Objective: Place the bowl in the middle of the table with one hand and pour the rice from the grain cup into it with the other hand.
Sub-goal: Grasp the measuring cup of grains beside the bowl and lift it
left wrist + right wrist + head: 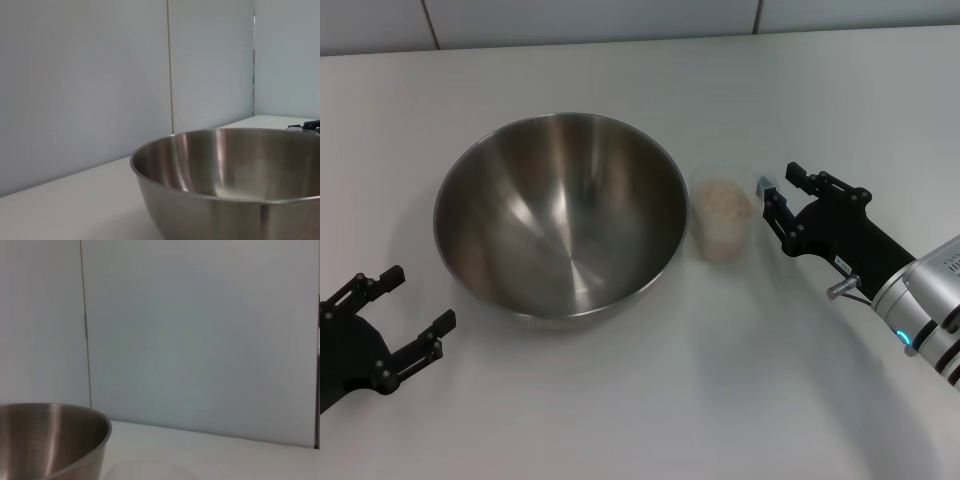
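Near the middle of the table [620,400] stands the bowl [560,215], upright and empty, with the grain cup [723,218] just beside its right rim and filled with rice [722,200] almost to the brim. The cup is judged light, thin-walled and liable to flex or slip; it should be taken around the mid-wall with moderate pressure and kept upright until over the bowl, since so full a load would spill at a slight tilt. The bowl is judged stiff, smooth and slippery, best taken at the rim if it needs shifting. The right gripper [776,199] lies low, level with the cup and just beside it, fingers spread apart and pointed past the cup wall without touching it. The left gripper [412,312] rests near the table's front edge, near the bowl's left side, fingers likewise apart and holding nothing.
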